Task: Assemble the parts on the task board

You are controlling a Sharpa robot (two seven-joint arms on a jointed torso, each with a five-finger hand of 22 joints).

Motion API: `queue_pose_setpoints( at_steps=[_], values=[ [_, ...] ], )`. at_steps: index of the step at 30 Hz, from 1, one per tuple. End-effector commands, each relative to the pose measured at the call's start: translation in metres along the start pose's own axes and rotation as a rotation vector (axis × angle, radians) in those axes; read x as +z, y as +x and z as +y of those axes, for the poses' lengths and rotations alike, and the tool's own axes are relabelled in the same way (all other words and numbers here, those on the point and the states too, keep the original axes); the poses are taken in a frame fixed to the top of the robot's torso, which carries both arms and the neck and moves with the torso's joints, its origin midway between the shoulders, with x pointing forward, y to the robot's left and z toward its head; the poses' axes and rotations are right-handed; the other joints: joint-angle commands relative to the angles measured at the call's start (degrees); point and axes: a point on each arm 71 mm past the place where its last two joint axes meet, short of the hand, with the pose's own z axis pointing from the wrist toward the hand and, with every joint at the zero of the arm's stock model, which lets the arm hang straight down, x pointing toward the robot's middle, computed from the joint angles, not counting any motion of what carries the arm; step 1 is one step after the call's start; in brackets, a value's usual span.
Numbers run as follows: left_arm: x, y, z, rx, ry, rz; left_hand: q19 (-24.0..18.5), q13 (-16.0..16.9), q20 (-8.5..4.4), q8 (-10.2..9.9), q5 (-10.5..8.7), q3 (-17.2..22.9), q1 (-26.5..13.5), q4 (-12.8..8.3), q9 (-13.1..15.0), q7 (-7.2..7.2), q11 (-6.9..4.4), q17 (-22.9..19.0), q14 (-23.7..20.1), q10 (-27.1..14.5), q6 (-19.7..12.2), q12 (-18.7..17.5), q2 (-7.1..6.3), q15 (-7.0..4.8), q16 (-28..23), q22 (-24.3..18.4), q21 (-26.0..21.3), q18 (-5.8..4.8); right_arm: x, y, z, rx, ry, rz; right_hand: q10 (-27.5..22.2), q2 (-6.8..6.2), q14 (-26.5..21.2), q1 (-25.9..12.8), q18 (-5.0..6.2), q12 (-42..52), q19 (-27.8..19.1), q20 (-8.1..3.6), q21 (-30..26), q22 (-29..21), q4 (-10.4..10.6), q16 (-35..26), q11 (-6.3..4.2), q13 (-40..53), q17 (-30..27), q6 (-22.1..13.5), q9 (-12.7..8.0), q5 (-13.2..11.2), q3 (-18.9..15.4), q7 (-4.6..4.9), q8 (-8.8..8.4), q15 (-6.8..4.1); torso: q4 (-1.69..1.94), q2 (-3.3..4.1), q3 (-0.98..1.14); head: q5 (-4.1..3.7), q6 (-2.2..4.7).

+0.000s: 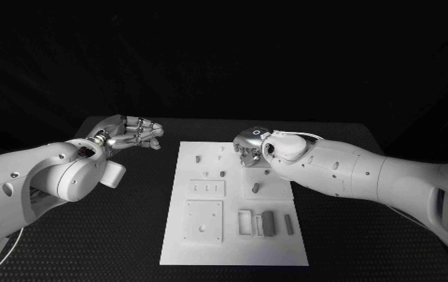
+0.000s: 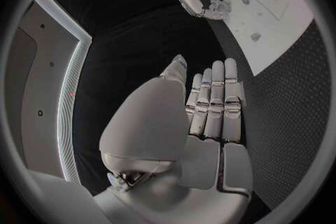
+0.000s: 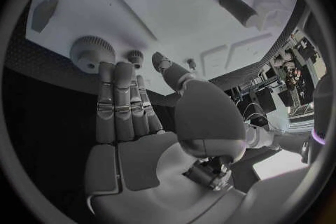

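White task board at worktop centre; your right hand is down at its 12 o'clock, left hand hovers at 10, both empty, fingers straight, pressed together.

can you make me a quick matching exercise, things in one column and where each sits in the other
Things:
1. left hand
2. right hand
3. task board
4. dark grey block

Places:
A. down at the board's far end
B. on the board's near right part
C. middle of the black table
D. off the board, over the table to its left

Pairs: 1-D, 2-A, 3-C, 4-B
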Motion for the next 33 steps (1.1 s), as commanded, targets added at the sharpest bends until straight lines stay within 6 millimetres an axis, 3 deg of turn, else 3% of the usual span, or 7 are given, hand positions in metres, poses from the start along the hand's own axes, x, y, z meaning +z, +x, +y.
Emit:
queue_pose_setpoints(
  at_steps=[1,8,14,19,28,33],
  values=[
    [-0.0004,0.0002,-0.0046,0.005,0.018,0.0,0.18,-0.1,-0.22,-0.27,-0.15,-0.03,-0.36,-0.12,-0.05,0.12,0.0,0.1,0.21,-0.5,-0.39,-0.24,-0.4,0.28,-0.26,-0.01,-0.32,0.64,-0.0004,0.0013,-0.0027,-0.031,0.005,0.006,0.03,-0.04,0.38,0.37,2.66,0.25,-0.09,0.04,0.43,1.34,0.1,0.41,0.25,-0.19,0.17,0.43,-0.05,0.24,0.34,-0.16,-0.14,0.19,0.12,0.52,-0.09,-0.14,0.17],
    [-0.0015,-0.0032,-0.005,0.007,0.018,-0.008,0.19,-0.11,-0.22,-0.26,-0.15,0.0,-0.36,-0.11,-0.05,0.12,0.01,0.14,0.22,-0.49,-0.37,-0.27,-0.41,0.27,-0.3,0.0,-0.33,0.64,-0.0004,0.0009,-0.0036,-0.037,0.005,-0.001,0.38,0.41,0.41,0.68,2.66,0.37,-0.1,-0.08,0.98,1.35,0.0,0.96,0.16,-0.49,0.44,1.04,-0.05,0.24,0.54,-0.18,0.08,0.1,-0.07,0.94,0.0,-0.14,0.53],
    [-0.0015,-0.0024,-0.0055,0.006,0.018,-0.003,0.21,-0.12,-0.22,-0.25,-0.15,0.03,-0.39,-0.1,-0.05,0.13,0.01,0.19,0.24,-0.48,-0.34,-0.3,-0.42,0.27,-0.33,0.0,-0.34,0.64,-0.001,0.0016,-0.0062,-0.04,0.01,0.003,0.86,0.56,0.5,0.95,2.66,0.52,-0.07,-0.19,1.53,1.36,-0.04,1.51,0.04,-0.69,0.69,1.38,-0.1,0.23,0.55,-0.29,0.16,0.0,0.08,1.16,-0.17,-0.24,0.58],
    [-0.0013,-0.0027,-0.0053,0.006,0.016,-0.001,0.21,-0.13,-0.21,-0.25,-0.15,0.04,-0.44,-0.08,-0.05,0.13,0.02,0.22,0.25,-0.47,-0.32,-0.33,-0.42,0.28,-0.36,0.01,-0.35,0.63,-0.0009,0.0017,-0.0053,-0.044,0.006,0.004,1.86,0.79,0.73,1.2,2.66,0.81,0.07,-0.41,2.61,1.39,-0.07,2.65,-0.23,-0.88,1.21,1.95,-0.14,0.23,0.41,-0.5,0.31,-0.25,0.05,1.36,-0.15,-0.17,0.77],
    [-0.0019,-0.0057,-0.0046,0.007,0.01,-0.005,0.22,-0.15,-0.2,-0.25,-0.17,0.06,-0.66,-0.04,-0.05,0.15,0.03,0.31,0.27,-0.44,-0.3,-0.4,-0.46,0.29,-0.45,0.02,-0.39,0.62,-0.0014,0.0033,-0.0069,-0.062,0.008,0.015,4.64,1.58,1.15,1.76,2.66,1.8,0.17,-0.86,4.72,1.4,-0.13,4.68,-1.04,-0.47,1.96,3.44,0.08,0.23,0.18,-1.09,0.88,-1.01,0.09,1.69,-0.25,-0.17,0.94],
    [-0.0021,-0.0066,-0.0045,0.007,0.008,-0.005,0.23,-0.16,-0.2,-0.25,-0.17,0.07,-0.72,-0.04,-0.05,0.15,0.03,0.34,0.27,-0.44,-0.29,-0.42,-0.47,0.29,-0.49,0.02,-0.4,0.62,-0.0023,0.0044,-0.0059,-0.078,0.005,0.019,7.04,2.6,1.74,2.34,2.66,2.69,0.57,-1.4,6.75,1.43,-0.2,6.5,-1.94,0.23,2.57,5.33,0.85,0.23,0.0,-1.92,1.83,-1.85,0.09,1.82,-0.23,-0.26,0.9]
  ],
)
